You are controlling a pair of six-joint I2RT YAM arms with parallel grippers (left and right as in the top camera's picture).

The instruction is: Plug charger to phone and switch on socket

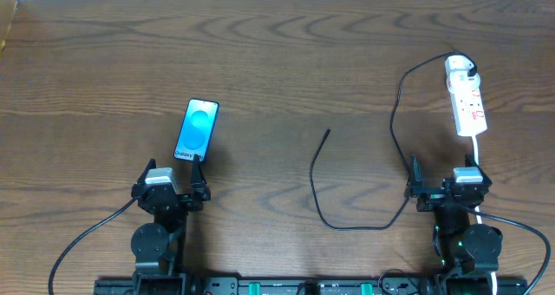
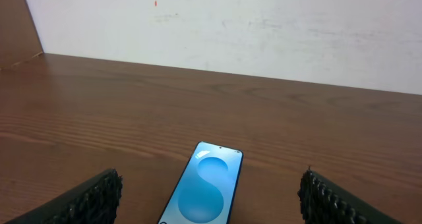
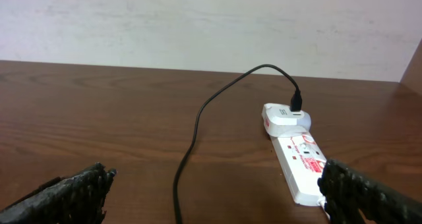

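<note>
The phone (image 1: 197, 129) lies face up on the wooden table, its light blue screen lit; in the left wrist view the phone (image 2: 204, 191) sits between and just beyond my spread fingers. My left gripper (image 1: 173, 185) is open, right behind the phone's near end. The charger cable (image 1: 395, 121) loops across the table; its free plug tip (image 1: 327, 132) lies mid-table, and its white adapter (image 1: 460, 67) sits in the far end of the socket (image 1: 469, 106). My right gripper (image 1: 444, 185) is open and empty, just short of the socket (image 3: 302, 168), with the cable (image 3: 191, 145) running ahead.
A white cord (image 1: 478, 147) leads from the socket's near end toward the right arm base. A pale wall (image 2: 224, 26) borders the table's far edge. Bare wood lies between phone and cable tip.
</note>
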